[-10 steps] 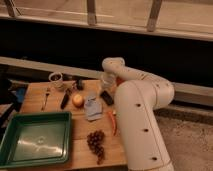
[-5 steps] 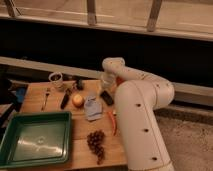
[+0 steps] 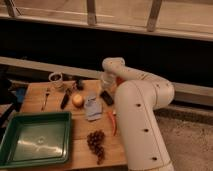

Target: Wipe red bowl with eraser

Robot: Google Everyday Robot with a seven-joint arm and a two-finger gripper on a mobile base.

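The eraser (image 3: 106, 97) lies flat on the wooden table (image 3: 35, 102), near its right edge. I judge it light, stiff and a little grippy. Being low, it is best pinched across its short sides, low down, so that a broad face stays free to rub. At about 1 o'clock from it a sliver of the red bowl (image 3: 119, 80) shows past the white arm (image 3: 145, 90). It looks smooth, hard and light, and would likely slide under a wipe unless the pressure is gentle. The gripper (image 3: 105, 83) hangs at 12 o'clock, just beyond the eraser, and it is shut, though I cannot tell whether it holds anything thin. The blue-grey cloth (image 3: 92, 106) lies at 8 o'clock, an orange carrot-like piece (image 3: 114, 121) at 5 o'clock, and grapes (image 3: 96, 142) and the green tray (image 3: 10, 150) farther off at 7 o'clock. No brand, label or writing can be read.
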